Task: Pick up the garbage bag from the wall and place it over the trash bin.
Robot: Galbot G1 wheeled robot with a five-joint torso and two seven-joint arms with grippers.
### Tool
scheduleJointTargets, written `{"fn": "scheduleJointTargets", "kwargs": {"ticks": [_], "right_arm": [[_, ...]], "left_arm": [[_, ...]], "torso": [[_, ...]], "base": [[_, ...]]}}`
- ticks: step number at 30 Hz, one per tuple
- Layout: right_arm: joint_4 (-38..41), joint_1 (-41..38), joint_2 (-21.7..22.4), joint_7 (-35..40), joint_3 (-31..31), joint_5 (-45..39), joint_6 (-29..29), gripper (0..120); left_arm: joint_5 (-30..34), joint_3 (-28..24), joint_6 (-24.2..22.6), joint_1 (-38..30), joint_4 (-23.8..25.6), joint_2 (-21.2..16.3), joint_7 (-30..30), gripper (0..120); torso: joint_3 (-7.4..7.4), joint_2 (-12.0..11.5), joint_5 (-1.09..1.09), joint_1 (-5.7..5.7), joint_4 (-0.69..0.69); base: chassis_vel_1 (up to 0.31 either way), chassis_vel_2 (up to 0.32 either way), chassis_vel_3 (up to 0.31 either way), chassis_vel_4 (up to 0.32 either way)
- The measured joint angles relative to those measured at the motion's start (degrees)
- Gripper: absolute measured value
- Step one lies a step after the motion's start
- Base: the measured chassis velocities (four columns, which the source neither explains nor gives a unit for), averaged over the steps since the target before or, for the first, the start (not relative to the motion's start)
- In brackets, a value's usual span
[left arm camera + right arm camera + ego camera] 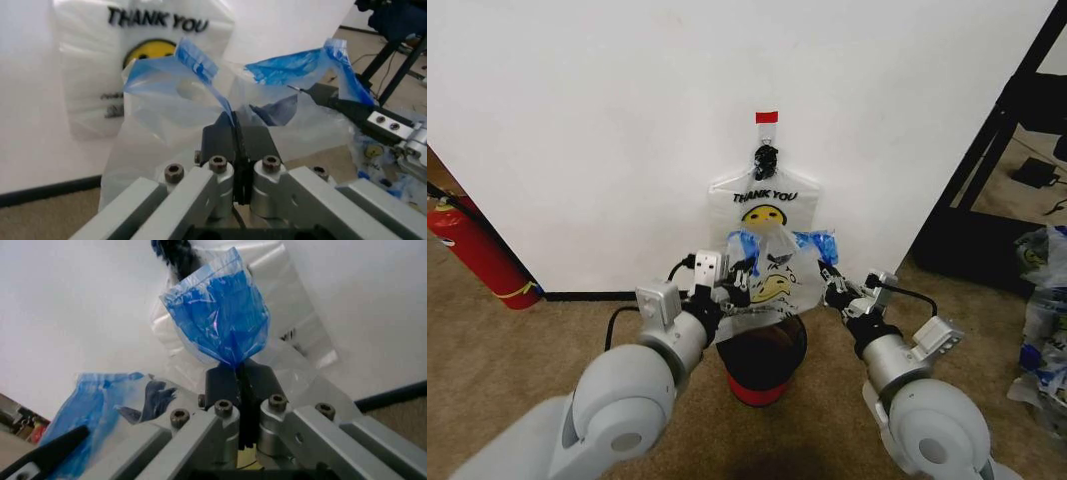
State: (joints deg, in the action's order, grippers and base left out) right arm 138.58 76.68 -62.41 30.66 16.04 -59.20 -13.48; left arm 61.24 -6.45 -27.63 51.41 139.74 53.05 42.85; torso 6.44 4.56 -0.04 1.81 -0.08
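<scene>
The garbage bag [774,283], translucent white with blue handles, is stretched between my two grippers just above the trash bin [762,362], a dark round bin with a red bottom band. My left gripper [741,274] is shut on the bag's left blue handle [193,62]. My right gripper [830,273] is shut on the right blue handle [223,320]. In the wrist views both pairs of fingers [235,131] [238,374] pinch the plastic tightly. Behind it the wall [607,120] carries a red tape strip [767,117] and a black hook [766,158].
Another flat "THANK YOU" bag [765,200] still hangs from the hook. A red fire extinguisher [475,250] leans at the left. A black shelf frame [997,140] stands at the right, with loose bags [1042,310] on the carpet beside it.
</scene>
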Motion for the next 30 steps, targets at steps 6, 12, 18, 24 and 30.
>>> {"fn": "scheduleJointTargets", "kwargs": {"ticks": [6,12,18,24,30], "right_arm": [[-1.3,2.3,-0.9,-0.8,-0.8,1.6,0.3,0],[-6.5,1.1,-4.1,-1.7,-2.4,3.8,1.6,0],[-12.2,0.3,-6.9,-2.0,-3.2,6.2,2.9,0],[-12.7,2.4,-8.8,-2.0,-5.3,8.8,2.7,0],[-13.3,4.9,-9.8,-1.8,-6.2,10.5,2.7,0]], "left_arm": [[-3.5,-0.8,1.2,3.2,-1.6,1.6,-2.1,0],[-5.8,0.4,3.4,6.2,-6.2,3.3,-3.6,0],[-10.5,2.8,5.7,11.4,-12.8,10.4,-5.1,0],[-13.6,2.9,5.9,15.7,-11.5,10.4,-5.4,0],[-15.7,4.8,6.5,21.3,-8.5,6.1,-6.2,0]], "torso": [[0.0,0.0,0.0,0.0,-0.01],[0.0,0.0,-0.01,0.0,0.0],[0.01,0.0,-0.01,0.0,-0.01],[0.0,0.0,0.0,0.0,-0.01],[0.0,0.0,-0.01,-0.01,0.0]], "base": [[0.0,0.0,0.0,0.0],[0.0,0.0,0.0,0.0],[0.0,0.0,0.0,0.0],[0.0,0.0,0.0,0.0],[0.0,0.0,0.0,0.0]]}}
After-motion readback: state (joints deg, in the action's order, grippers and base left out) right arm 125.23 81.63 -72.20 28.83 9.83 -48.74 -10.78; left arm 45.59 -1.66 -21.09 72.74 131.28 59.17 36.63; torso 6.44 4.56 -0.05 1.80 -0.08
